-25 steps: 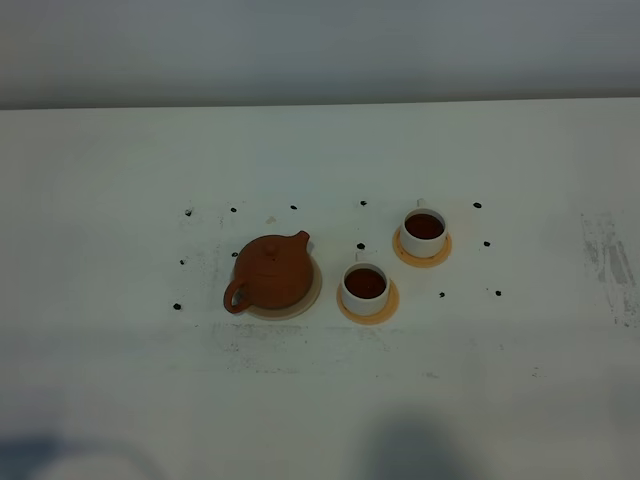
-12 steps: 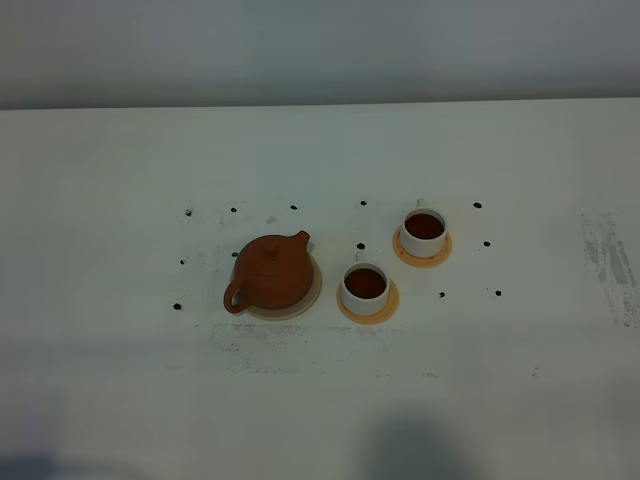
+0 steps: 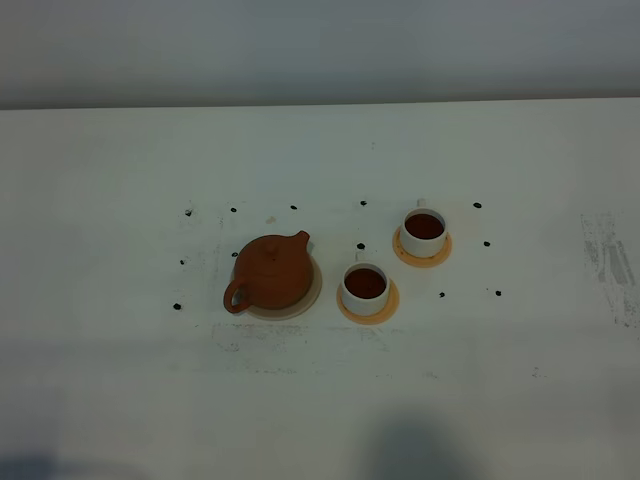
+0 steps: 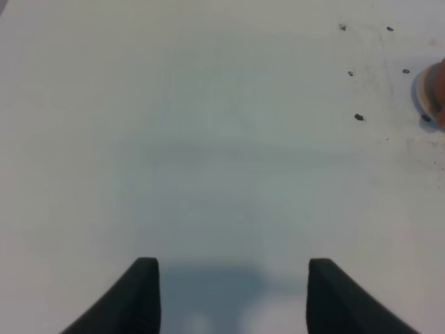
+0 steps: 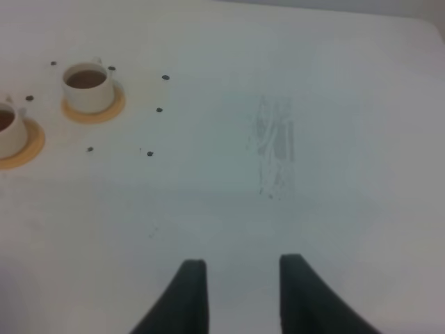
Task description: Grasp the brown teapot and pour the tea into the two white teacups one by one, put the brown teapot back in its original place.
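The brown teapot stands upright on the pale beige disc left of the table's middle; its edge and the disc show in the left wrist view. Two white teacups hold dark tea, each on an orange-tan coaster: one near the teapot, one farther right. Both show in the right wrist view. My left gripper is open and empty over bare table, apart from the teapot. My right gripper is open and empty, apart from the cups. Neither gripper shows in the high view.
Small black dots ring the teapot and cups on the white table. A grey scuff mark lies at the right; it also shows in the right wrist view. A grey wall runs behind the table's far edge.
The teapot and cups have not moved. The dark shadows at the bottom edge of the high view have shrunk and shifted lower.
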